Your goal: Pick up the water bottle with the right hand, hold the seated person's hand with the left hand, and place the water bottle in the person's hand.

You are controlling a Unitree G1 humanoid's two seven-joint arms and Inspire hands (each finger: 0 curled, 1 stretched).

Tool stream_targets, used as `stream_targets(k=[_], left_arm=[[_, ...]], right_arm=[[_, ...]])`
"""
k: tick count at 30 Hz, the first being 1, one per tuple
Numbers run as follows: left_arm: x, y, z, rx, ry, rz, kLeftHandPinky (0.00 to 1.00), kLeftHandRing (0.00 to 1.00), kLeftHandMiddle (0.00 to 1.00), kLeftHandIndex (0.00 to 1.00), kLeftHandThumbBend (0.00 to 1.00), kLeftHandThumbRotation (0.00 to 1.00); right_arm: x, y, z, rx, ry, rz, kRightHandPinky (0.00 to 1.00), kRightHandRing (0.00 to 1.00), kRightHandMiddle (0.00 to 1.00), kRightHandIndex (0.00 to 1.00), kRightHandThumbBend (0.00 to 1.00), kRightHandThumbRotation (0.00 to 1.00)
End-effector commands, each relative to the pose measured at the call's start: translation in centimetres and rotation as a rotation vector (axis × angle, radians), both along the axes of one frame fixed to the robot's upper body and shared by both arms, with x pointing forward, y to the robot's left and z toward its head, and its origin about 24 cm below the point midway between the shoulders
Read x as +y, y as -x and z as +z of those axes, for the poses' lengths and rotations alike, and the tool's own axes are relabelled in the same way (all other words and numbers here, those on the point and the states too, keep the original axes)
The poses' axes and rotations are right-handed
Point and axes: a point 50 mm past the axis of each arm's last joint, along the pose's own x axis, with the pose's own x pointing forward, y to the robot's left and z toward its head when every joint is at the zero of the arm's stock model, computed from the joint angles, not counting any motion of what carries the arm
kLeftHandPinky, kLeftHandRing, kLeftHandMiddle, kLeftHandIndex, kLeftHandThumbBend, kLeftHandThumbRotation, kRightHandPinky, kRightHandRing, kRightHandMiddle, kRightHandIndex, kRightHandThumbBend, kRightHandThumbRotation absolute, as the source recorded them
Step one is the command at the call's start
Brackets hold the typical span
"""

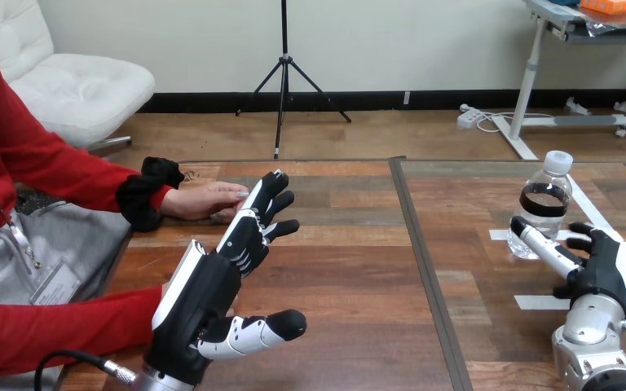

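left hand [212, 285]: fingers spread wide, raised just beside the person's hand [204, 199], near the counter's [359, 269] left edge.
right hand [607, 265]: fingers loosely open, nothing held, just beside the water bottle [544, 204].

We see a table [359, 269] of brown wood with plain grain and a soft sheen. Matt white tape strips [538, 302] lie at the frame's right. The water bottle [543, 208] is clear, glossy plastic. The left hand [208, 289] and right hand [607, 269] are smooth black-and-white plastic. The right forearm [591, 346] is silver metal, and the sleeve [57, 171] is red cloth.
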Motion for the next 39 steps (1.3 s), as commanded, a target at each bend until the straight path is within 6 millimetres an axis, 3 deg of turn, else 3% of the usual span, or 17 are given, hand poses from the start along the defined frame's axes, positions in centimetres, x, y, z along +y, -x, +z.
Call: stream_targets(k=[1, 11, 39], left_arm=[[-0.1, -1.3, 1.5, -0.07, 0.017, -0.003, 0.86, 0.96, 1.0, 0.99, 1.0, 0.62], [0.1, -1.2, 1.5, -0.073, 0.012, 0.003, 0.86, 0.96, 1.0, 0.98, 1.0, 0.62], [0.3, -0.9, 1.3, -0.073, -0.001, 0.013, 0.86, 0.96, 1.0, 0.98, 1.0, 0.64]], right_arm=[[0.0, -2.5, 3.4, -0.119, 0.012, 0.021, 0.86, 0.96, 0.97, 0.98, 1.0, 0.48], [-0.2, -2.7, 3.8, -0.13, 0.014, 0.03, 0.98, 1.0, 1.0, 1.0, 1.0, 0.5], [-0.2, -3.2, 4.5, -0.143, 0.008, 0.096, 1.0, 1.0, 1.0, 1.0, 1.0, 0.56]])
